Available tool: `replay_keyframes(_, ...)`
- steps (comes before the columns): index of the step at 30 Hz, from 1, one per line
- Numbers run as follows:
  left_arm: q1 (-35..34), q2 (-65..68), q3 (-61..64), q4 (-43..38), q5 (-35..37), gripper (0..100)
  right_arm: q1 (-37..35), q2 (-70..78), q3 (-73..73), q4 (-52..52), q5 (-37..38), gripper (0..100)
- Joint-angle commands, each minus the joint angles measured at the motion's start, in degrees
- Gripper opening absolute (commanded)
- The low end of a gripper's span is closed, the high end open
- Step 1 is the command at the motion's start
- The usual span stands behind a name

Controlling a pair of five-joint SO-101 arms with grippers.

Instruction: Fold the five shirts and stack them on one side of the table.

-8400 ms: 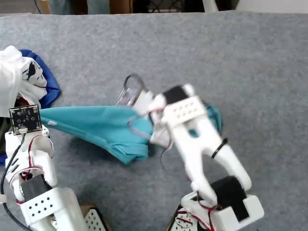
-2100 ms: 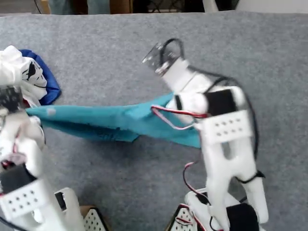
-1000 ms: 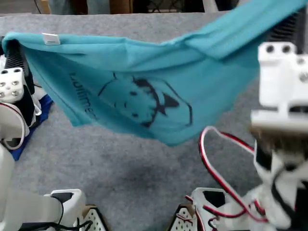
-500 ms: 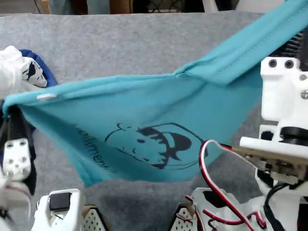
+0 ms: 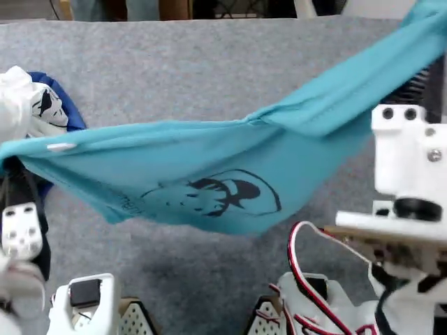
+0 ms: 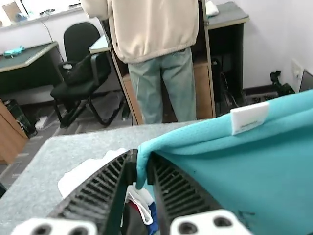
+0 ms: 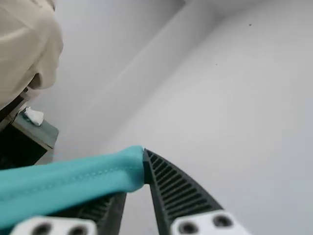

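Shirt [image 5: 209, 174], teal cotton with dark cartoon print, stretched above grey felt table [image 5: 209, 70], long axis running from left gripper [image 6: 141, 162] across to right gripper [image 7: 137, 175], each clamped on one end.

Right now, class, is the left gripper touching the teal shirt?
Touching. In the left wrist view, the left gripper pinches an edge of the teal shirt between its fingers, with no gap.

Bright, even light; soft shadows
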State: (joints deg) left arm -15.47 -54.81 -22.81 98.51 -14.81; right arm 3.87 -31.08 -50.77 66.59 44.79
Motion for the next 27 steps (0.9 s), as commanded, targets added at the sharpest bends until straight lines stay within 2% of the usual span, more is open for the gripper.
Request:
replay_keyframes(1, -0.48, 0.00, 6.37, -5.63, -0.26, 3, 0.44, 0.04, 3.74, 0.35, 0.62, 1.3)
replay_keyframes(7, -0.48, -0.35, 7.43, -6.15, -0.44, 3, 0.70, -0.13, 2.15, 0.79, 0.62, 1.3)
replay_keyframes(15, -0.57, -8.35, 7.25, 1.58, -0.44, 3, 0.79, -0.13, -8.57, 8.97, 0.53, 1.3)
replay_keyframes(23, -1.01, -15.30, 7.52, 1.85, -0.44, 3, 0.79, -0.13, -20.18, 14.68, 0.53, 1.3)
replay_keyframes(27, -0.92, -16.53, 8.13, 2.29, -0.26, 3, 0.79, 0.13, -20.79, 16.79, 0.62, 1.3)
